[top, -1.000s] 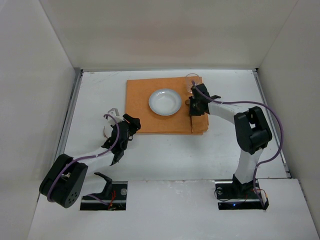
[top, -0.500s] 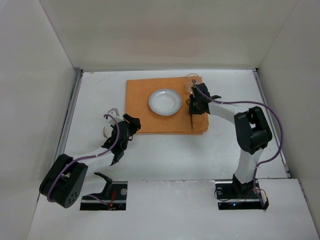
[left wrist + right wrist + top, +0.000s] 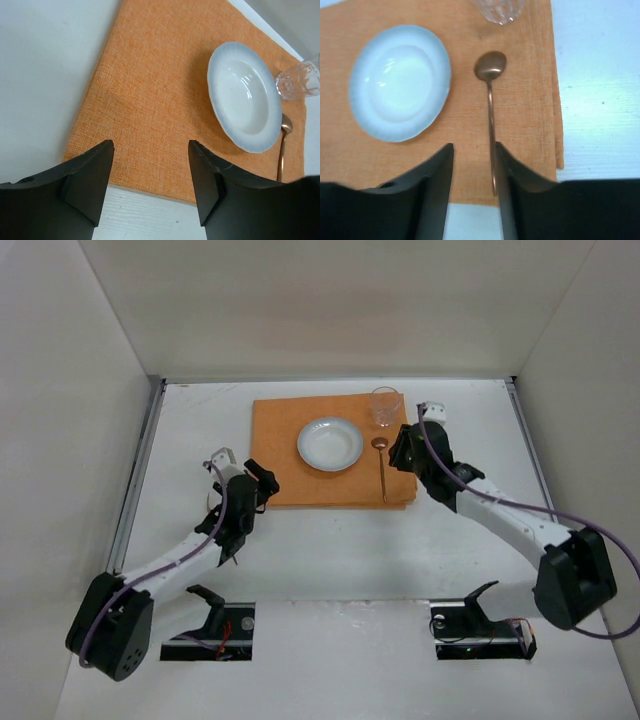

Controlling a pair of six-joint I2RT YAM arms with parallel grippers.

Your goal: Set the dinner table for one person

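Right claw [image 3: 472, 150], now spread, backs off the spoon [image 3: 491, 120] lying beside the plate [image 3: 400, 82]; cutlery looks placed. Left claw [image 3: 150, 145] gapes empty.

On the white dinner table [image 3: 330, 540] lies an orange mat [image 3: 280, 445] with 1 white plate [image 3: 330, 444] on it. A clear glass [image 3: 386, 406] stands at the mat's far right corner, and a copper spoon [image 3: 383, 472] lies right of the plate. The right gripper [image 3: 402, 448] hangs just beside the spoon. The left gripper [image 3: 263, 484] is at the mat's near left corner.
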